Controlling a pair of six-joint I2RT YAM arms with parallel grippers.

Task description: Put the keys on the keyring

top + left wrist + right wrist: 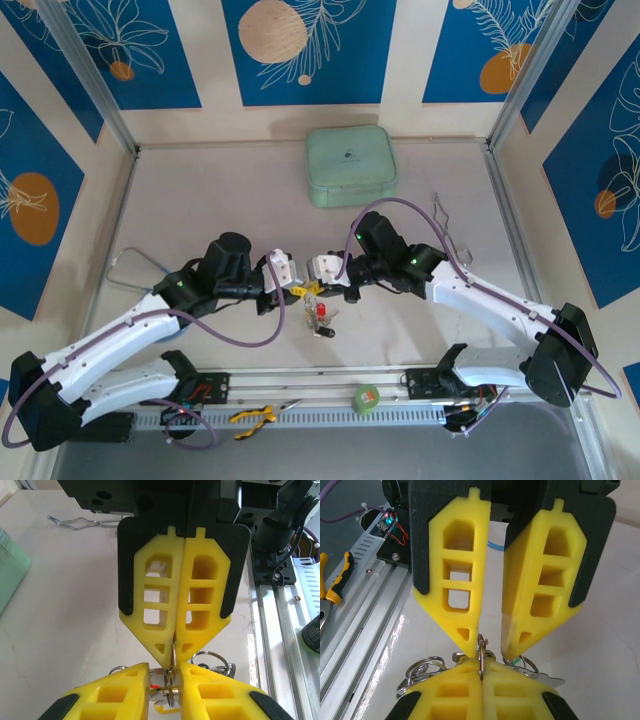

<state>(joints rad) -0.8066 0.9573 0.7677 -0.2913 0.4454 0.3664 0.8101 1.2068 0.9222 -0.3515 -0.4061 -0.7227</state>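
The left gripper (300, 289) meets the right one nose to nose above the middle of the surface, toward its near edge. In the right wrist view the left gripper (490, 647) has its yellow fingers (457, 580) a narrow gap apart, one on each side of the keyring (482, 650). One tip touches the thin silvery loop and the other stands just off it, so the loop is bracketed but not clamped. The right gripper (316, 288) has its fingers (200, 595) pressed fully together, pinching the keyring edge-on at their tips (175, 652).

The keys (320, 318) hang in a bunch just below both grippers. Whether they touch the surface I cannot tell.

The top view shows a red tag among the keys, a mint-green case (350, 166) at the far edge, and a green-topped can on the near rail. The left wrist view adds a bent metal wire (82, 522) lying farther off. The right wrist view shows loose rings and a key blade (540, 679) beside the fingers, and yellow-handled pliers (335, 580) by the rail.
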